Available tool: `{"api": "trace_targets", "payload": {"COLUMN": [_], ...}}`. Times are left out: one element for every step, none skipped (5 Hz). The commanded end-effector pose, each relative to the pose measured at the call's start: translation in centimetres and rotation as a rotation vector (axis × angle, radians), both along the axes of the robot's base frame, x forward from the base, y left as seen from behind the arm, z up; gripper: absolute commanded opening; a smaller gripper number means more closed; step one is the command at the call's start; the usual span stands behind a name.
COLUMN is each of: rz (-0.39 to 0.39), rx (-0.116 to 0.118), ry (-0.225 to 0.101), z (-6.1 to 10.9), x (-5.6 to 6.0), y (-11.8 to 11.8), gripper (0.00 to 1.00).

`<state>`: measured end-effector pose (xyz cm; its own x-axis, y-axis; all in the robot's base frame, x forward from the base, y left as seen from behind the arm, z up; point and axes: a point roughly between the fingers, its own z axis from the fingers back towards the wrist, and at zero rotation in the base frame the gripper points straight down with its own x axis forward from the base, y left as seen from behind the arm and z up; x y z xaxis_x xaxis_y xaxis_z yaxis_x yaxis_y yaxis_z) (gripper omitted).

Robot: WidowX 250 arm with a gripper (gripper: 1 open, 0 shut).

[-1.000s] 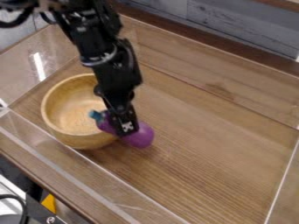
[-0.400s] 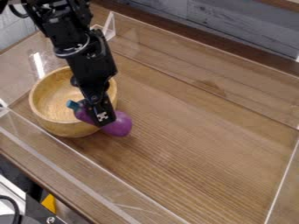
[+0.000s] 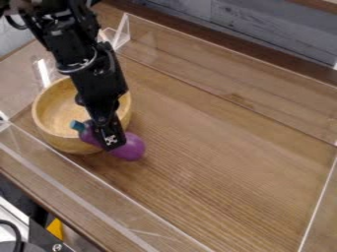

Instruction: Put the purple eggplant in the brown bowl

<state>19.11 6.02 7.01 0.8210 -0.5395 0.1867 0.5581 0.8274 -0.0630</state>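
- Purple eggplant (image 3: 120,147) is in the lower left of the frame, against the outer right wall of the brown bowl (image 3: 53,108).
- Its long axis runs from upper left to lower right; the blue-green stem end points upper left.
- Pincer (image 3: 105,132) points downward and is clamped on the eggplant, above the bench (image 3: 237,138).

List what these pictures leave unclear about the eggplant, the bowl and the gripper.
- Gripper: camera view; its fingertips merge with the arm's dark body, so the jaws' stance is unreadable.
- Purple eggplant: its middle is covered by the gripper.
- Brown bowl: the arm hides its right rim; whether the eggplant touches it is unclear.
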Motion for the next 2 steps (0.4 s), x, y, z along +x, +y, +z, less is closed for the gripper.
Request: {"api": "trace_targets", "payload": {"rz": [0.002, 0.000], "rx": [0.021, 0.023], "ry": [-0.037, -0.036], "z": [0.67, 0.51], "x": [0.22, 0.06], "y": [0.12, -0.07], "gripper": [0.00, 0.00]}}
